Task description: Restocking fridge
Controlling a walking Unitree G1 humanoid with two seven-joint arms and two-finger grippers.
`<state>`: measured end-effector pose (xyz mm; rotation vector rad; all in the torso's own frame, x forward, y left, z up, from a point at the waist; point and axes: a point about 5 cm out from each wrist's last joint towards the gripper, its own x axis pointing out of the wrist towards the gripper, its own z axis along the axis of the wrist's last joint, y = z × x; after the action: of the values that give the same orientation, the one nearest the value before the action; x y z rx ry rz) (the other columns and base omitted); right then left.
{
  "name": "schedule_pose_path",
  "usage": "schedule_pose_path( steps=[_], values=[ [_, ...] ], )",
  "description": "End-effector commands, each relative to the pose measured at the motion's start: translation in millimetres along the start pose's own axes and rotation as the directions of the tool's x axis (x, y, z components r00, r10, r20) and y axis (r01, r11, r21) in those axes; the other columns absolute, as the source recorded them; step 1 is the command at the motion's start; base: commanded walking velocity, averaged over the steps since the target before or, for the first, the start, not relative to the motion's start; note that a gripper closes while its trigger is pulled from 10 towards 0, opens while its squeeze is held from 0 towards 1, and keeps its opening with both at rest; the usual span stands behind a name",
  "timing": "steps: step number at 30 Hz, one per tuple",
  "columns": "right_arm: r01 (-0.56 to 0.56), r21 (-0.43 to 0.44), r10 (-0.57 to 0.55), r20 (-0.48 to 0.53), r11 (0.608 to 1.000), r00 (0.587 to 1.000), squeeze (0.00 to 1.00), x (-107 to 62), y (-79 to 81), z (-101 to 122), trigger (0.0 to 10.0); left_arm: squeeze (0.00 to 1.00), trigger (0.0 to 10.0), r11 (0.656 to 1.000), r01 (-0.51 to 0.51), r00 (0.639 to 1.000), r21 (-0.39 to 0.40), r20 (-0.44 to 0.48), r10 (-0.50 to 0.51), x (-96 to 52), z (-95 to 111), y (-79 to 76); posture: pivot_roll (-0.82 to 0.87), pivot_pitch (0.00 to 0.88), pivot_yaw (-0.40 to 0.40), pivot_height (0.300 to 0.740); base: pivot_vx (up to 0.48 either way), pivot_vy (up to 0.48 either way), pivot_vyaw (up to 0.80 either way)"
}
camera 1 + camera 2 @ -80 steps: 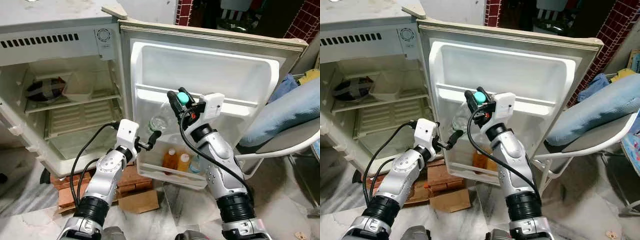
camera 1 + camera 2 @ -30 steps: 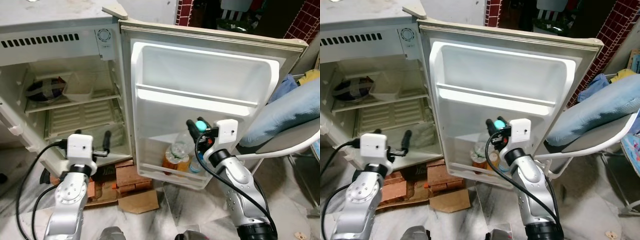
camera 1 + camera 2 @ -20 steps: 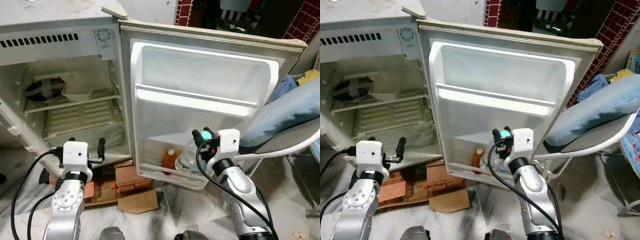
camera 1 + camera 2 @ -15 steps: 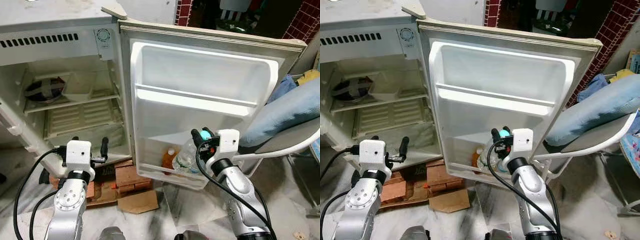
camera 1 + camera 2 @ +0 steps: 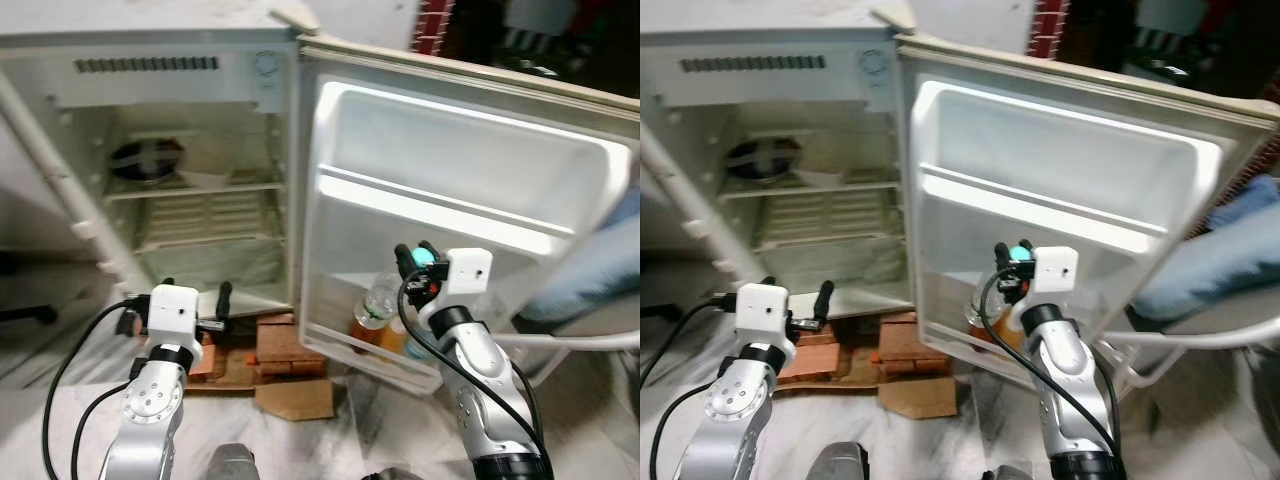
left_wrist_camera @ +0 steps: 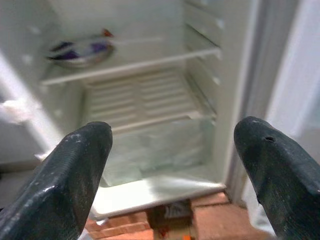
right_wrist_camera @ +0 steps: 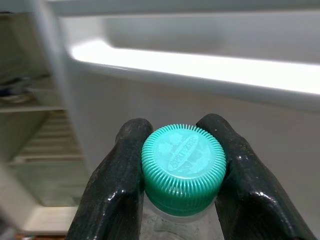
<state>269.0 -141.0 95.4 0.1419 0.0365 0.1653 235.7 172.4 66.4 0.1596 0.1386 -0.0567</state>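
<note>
My right gripper (image 5: 415,258) is shut on the teal cap (image 7: 183,165) of a clear plastic bottle (image 5: 376,298). The bottle hangs tilted, with its lower end above the bottom door shelf (image 5: 345,350) of the open fridge door (image 5: 470,170), beside orange juice bottles (image 5: 371,331). My left gripper (image 5: 197,295) is open and holds nothing, low in front of the fridge's bottom compartment (image 6: 150,150). In the left wrist view its two black fingers (image 6: 75,170) frame the white wire shelf (image 6: 140,97).
A dark dish (image 5: 145,160) sits on the fridge's upper inner shelf. Red bricks (image 5: 283,342) and a flat piece of cardboard (image 5: 295,398) lie on the floor under the fridge. A chair with a blue cushion (image 5: 605,275) stands to the right of the door.
The right gripper has lowered the bottle from mid-door height toward the bottom door shelf. The left arm has drawn back to the left. The camera has turned left.
</note>
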Motion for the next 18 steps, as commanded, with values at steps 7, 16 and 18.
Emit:
schedule_pose_path(
  steps=[7,16,18],
  values=[
    [0.071,-0.006,-0.071,0.011,0.997,0.997,0.00,-1.6,-12.6,3.1,10.0,0.00,10.0,1.000,0.021,1.000,0.021,0.017,-0.022,2.9,9.8,-0.5,0.07,0.017,-0.024,0.740,0.000,0.000,0.79],
    [0.089,-0.006,-0.089,0.001,0.996,0.996,0.00,-3.4,-14.7,0.7,10.0,0.00,10.0,0.999,0.040,0.999,0.010,0.003,-0.040,2.6,4.2,-6.8,0.06,0.022,-0.047,0.740,0.000,0.000,0.75],
    [0.098,-0.004,-0.098,0.000,0.995,0.995,0.00,-3.5,-15.4,0.0,10.0,0.00,10.0,0.998,0.057,0.998,0.003,-0.002,-0.057,3.1,3.9,-8.8,0.06,0.018,-0.051,0.740,0.000,0.000,0.44]
  ],
)
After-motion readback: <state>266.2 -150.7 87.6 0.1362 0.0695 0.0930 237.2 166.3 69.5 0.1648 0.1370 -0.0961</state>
